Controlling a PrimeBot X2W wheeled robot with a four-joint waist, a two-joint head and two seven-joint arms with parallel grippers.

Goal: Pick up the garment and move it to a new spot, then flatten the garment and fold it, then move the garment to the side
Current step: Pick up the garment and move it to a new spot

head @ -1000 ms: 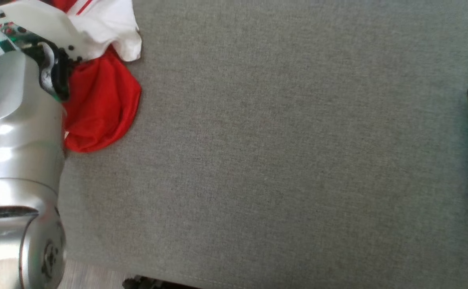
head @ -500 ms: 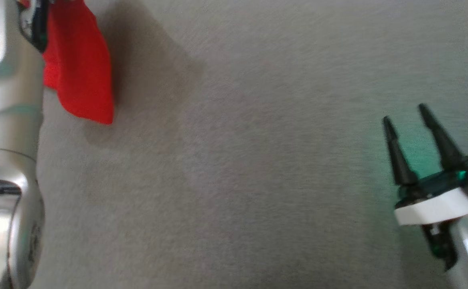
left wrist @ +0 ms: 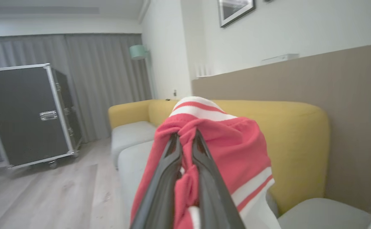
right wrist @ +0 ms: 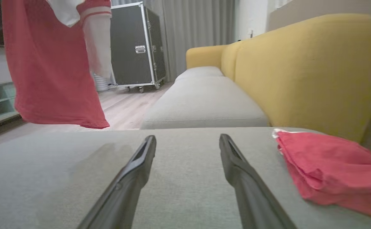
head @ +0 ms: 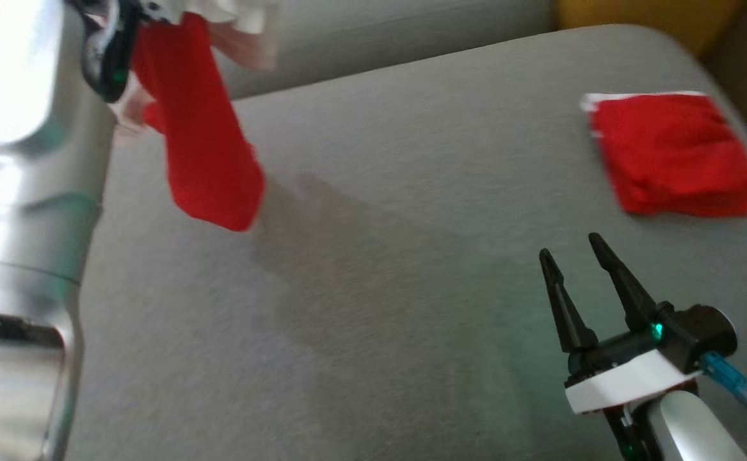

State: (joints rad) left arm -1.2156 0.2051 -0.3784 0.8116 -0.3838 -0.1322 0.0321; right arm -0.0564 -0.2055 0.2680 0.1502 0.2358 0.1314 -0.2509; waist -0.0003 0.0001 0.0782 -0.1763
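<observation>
Left gripper [left wrist: 186, 136] is pinched tight on the garment [head: 207, 160], a red and white top, fingers nearly together with a wad of red fabric squeezed between them. The garment hangs off that gripper at the upper left of the head view, lower end looks clear of the grey cushion [head: 379, 269] and throws a shadow on it. Right gripper [head: 570, 247] is down at the lower right, fingers spread wide with nothing in them, low over the cushion and well apart from the garment, can't tell if it touches it. To its right a red folded cloth [head: 671, 153] lies flat on the cushion near the far corner, just beside the yellow sofa back [right wrist: 299, 63]. A black case [left wrist: 23, 114] stands on the wood floor [left wrist: 45, 190] in the background
</observation>
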